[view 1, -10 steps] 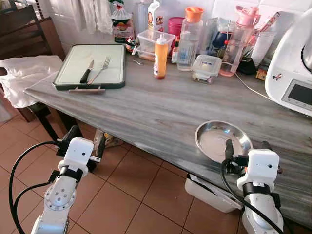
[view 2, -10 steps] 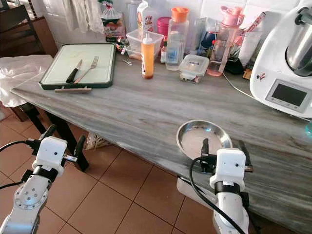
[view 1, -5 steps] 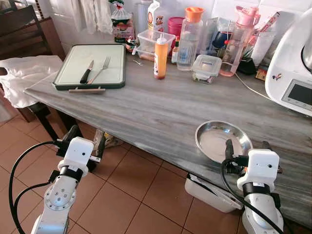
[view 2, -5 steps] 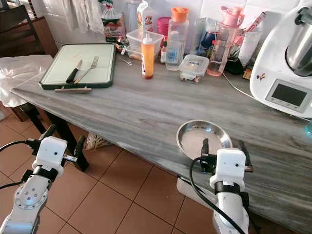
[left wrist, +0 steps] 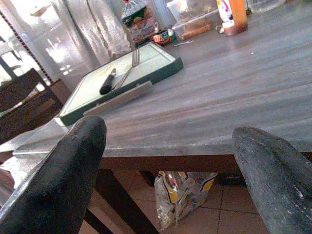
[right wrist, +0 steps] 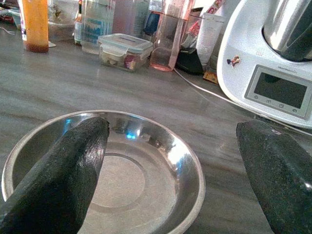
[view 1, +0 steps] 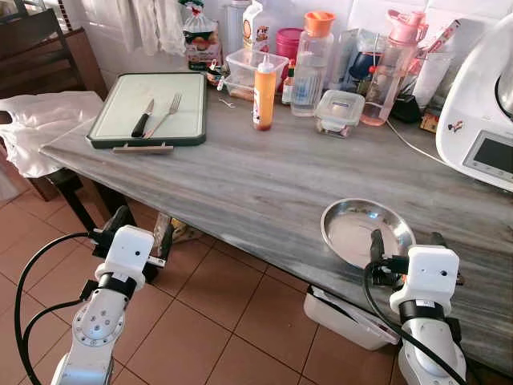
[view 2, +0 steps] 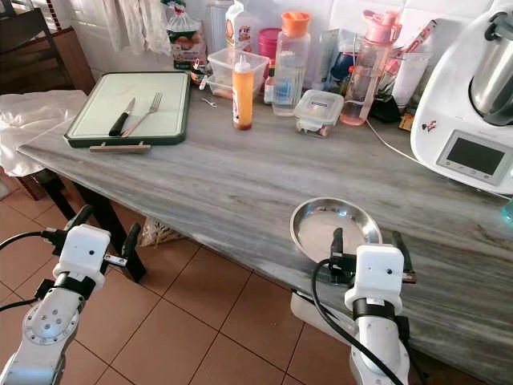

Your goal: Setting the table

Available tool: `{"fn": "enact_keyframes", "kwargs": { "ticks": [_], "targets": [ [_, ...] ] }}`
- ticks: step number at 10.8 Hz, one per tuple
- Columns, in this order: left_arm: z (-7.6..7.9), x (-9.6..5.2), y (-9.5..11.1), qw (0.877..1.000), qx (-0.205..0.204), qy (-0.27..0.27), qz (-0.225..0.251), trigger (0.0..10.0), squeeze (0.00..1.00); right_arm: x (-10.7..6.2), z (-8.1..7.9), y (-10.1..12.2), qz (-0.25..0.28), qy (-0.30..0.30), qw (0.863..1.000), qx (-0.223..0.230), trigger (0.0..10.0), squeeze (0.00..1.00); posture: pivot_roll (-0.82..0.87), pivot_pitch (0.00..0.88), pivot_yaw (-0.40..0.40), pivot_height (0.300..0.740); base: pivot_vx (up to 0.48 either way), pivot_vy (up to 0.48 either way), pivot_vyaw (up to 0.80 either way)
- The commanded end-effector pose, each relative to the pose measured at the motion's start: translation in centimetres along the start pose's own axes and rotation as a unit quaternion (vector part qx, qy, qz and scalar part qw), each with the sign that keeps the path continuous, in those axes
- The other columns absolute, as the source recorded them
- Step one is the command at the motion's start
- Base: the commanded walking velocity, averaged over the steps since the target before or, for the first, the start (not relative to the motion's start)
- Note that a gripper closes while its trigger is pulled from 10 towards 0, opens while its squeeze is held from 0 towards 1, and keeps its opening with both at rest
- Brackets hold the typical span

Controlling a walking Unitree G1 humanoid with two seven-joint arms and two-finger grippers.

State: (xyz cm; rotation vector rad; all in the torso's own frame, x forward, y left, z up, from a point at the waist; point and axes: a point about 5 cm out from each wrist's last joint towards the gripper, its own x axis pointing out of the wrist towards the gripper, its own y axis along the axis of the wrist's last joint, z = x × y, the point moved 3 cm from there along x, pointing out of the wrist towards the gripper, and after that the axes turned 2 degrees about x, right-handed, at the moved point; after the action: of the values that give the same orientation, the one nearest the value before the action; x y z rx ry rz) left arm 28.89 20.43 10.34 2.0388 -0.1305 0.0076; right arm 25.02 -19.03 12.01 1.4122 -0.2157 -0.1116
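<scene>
Plate [view 1: 366, 233] sits empty beneath right claw [view 1: 405, 247], fingers spread.

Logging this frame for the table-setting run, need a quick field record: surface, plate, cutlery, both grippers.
surface: grey table
plate: steel plate, empty, near the table's front edge
cutlery: knife and fork side by side on green tray
left gripper: open, just off the table edge, holding nothing
right gripper: open, at the plate's near rim, holding nothing
</scene>
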Motion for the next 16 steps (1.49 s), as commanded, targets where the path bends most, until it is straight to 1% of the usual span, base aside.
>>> {"fn": "enact_keyframes", "kwargs": {
  "ticks": [1, 2, 3, 4, 5, 9, 10, 16],
  "targets": [
    [0.0, 0.1, 0.1, 1.0, 0.005, -0.005, 0.002, 10.0, 0.0, 0.0, 0.1, 0.3, 0.004, -0.002, 1.0, -0.002, 10.0, 0.0, 0.2, 0.027, -0.005, 0.74, 0.0, 0.0, 0.0],
    [0.0, 0.1, 0.1, 1.0, 0.005, -0.005, 0.002, 10.0, 0.0, 0.0, 0.1, 0.3, 0.004, -0.002, 1.0, -0.002, 10.0, 0.0, 0.2, 0.027, -0.005, 0.74, 0.0, 0.0, 0.0],
    [1.3, 1.1, 0.4, 0.999, -0.004, -0.035, 0.007, 10.0, 0.0, -0.1, 0.3, 0.5, 0.008, -0.012, 1.0, 0.006, 10.0, 0.0, 0.1, 0.027, 0.053, 0.74, 0.0, 0.0, -0.74],
    [3.3, 2.4, 1.0, 0.997, -0.012, -0.079, 0.013, 10.0, 0.0, -0.2, 0.7, 0.8, 0.012, -0.029, 0.999, 0.025, 10.0, 0.0, 0.09, 0.028, 0.053, 0.74, 0.0, 0.0, -0.74],
    [3.3, 2.5, 1.0, 0.997, -0.014, -0.081, 0.014, 10.0, 0.0, -0.3, 0.7, 0.9, 0.013, -0.029, 0.999, 0.025, 10.0, 0.0, 0.09, 0.028, 0.053, 0.74, 0.0, 0.0, -0.73],
    [3.4, 2.7, 0.8, 0.997, -0.012, -0.079, 0.014, 10.0, 0.0, -0.3, 0.8, 1.0, 0.018, -0.024, 0.999, 0.016, 10.0, 0.0, 0.09, 0.026, 0.044, 0.74, 0.0, 0.0, 0.0],
    [3.4, 2.7, 0.7, 0.997, -0.01, -0.074, 0.014, 10.0, 0.0, -0.3, 0.8, 0.9, 0.013, -0.024, 0.999, 0.016, 10.0, 0.0, 0.09, 0.028, 0.042, 0.74, 0.0, 0.0, -0.44],
    [3.6, 2.5, 0.3, 0.997, -0.008, -0.077, 0.011, 10.0, 0.0, -0.4, 0.7, 0.8, 0.009, -0.022, 1.0, 0.016, 10.0, 0.0, 0.09, 0.037, 0.042, 0.74, 0.0, 0.0, -0.78]
  ]
}}
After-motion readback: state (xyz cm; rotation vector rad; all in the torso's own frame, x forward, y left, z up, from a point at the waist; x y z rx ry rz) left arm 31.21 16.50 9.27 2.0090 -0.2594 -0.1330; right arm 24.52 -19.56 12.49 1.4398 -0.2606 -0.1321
